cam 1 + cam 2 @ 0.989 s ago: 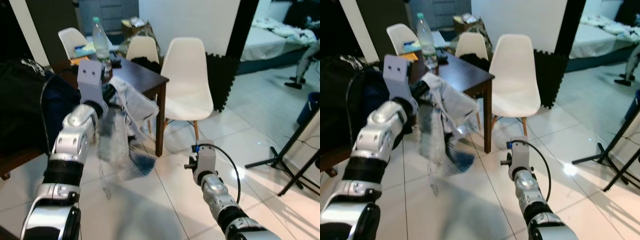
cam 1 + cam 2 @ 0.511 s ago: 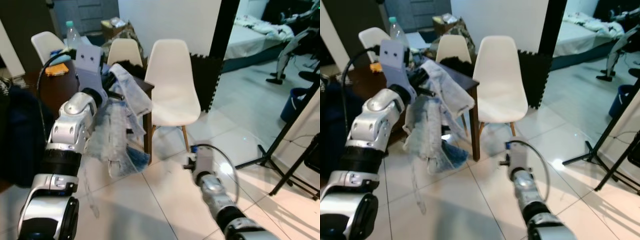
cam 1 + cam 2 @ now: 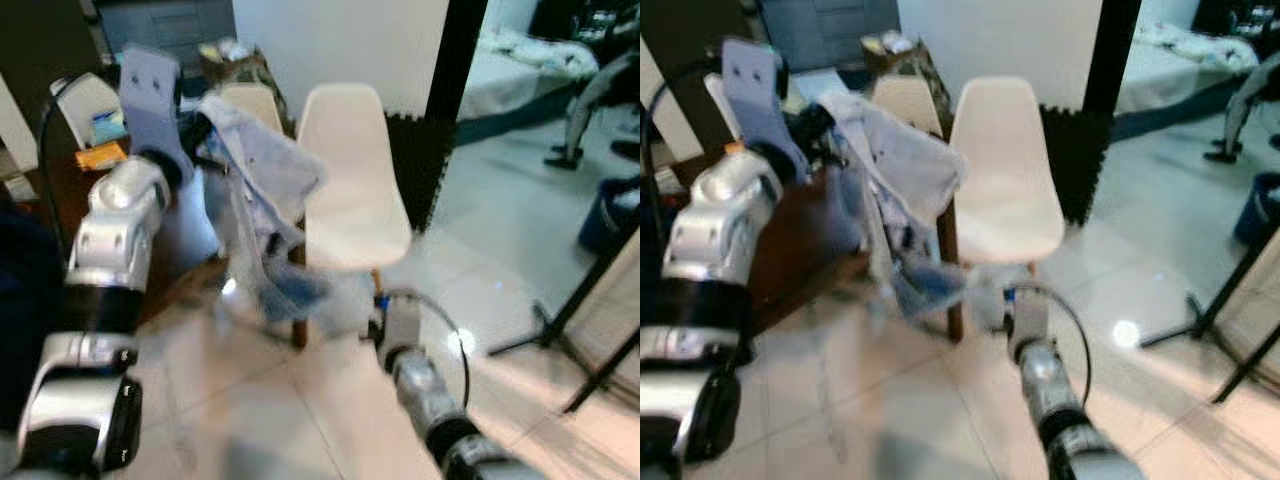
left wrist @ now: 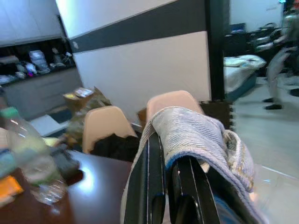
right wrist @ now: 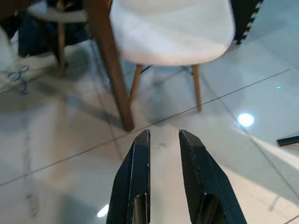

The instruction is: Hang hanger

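My left tool (image 4: pixel 170 186) grips a pale cloth (image 3: pixel 262 165) raised at upper left beside the table (image 3: pixel 190 225) and white chair (image 3: pixel 350 180), while my right tool (image 5: pixel 161 177) hangs open, empty, over the floor (image 5: pixel 224 140).

White moulded chair (image 3: pixel 350 180) on wooden legs, tucked against dark wooden table (image 4: pixel 100 184). Plastic water bottle (image 4: pixel 32 163) on tabletop. Second pale chair (image 4: pixel 105 123) behind. Bed (image 3: pixel 530 60) beyond doorway. Glossy tiled floor (image 5: pixel 224 116).
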`<state>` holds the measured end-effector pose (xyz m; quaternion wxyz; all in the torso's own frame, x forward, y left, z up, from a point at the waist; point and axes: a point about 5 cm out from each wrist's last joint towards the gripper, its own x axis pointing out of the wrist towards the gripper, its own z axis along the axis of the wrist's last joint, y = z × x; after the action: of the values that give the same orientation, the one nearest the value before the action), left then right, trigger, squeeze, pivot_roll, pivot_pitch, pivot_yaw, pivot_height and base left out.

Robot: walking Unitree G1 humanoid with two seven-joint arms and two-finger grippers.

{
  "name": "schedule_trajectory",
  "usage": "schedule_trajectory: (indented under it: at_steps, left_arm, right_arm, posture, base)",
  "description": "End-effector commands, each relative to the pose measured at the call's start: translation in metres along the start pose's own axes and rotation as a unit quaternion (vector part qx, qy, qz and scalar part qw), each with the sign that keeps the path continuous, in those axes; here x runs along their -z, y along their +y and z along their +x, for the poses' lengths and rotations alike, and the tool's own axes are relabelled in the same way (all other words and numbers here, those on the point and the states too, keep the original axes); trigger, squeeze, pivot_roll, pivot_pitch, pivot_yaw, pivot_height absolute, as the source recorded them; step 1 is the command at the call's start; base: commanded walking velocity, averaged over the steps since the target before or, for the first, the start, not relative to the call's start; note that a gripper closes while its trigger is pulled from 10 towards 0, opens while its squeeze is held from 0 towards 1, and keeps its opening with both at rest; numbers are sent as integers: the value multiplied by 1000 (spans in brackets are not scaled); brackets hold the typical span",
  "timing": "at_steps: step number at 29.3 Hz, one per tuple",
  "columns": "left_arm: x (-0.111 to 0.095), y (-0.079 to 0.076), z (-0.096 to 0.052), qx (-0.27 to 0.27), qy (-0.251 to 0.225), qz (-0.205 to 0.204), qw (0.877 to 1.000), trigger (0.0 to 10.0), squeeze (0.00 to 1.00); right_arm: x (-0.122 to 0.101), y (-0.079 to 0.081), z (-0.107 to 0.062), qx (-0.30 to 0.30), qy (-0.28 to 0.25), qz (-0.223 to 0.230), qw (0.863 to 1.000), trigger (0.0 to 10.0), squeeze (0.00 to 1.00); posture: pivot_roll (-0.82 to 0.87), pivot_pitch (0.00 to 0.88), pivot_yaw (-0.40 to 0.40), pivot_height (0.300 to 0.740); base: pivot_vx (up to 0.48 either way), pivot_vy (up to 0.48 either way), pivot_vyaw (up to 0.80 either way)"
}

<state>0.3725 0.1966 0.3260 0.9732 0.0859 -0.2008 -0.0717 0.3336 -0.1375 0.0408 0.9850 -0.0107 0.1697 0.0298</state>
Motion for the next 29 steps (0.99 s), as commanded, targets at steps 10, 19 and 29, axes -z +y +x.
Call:
schedule_trajectory:
  at_steps: [10,19,29]
  left_arm:
    - [-36,74,-12,-96,-23,105,990,10000,0]
    - [-26,92,-20,-114,15,132,985,10000,0]
    - [-18,91,-22,-109,29,152,982,10000,0]
  right_arm:
    - [3,8,0,-14,5,10,1000,10000,0]
    - [4,10,-1,-21,8,5,1000,10000,0]
    - [4,12,-1,-25,9,-5,1000,10000,0]
  posture:
    - [93,0,-1,740]
    - [98,0,-5,740]
    - [99,0,-17,740]
  base:
    - [366,0,0]
    - [366,0,0]
    - [363,0,0]
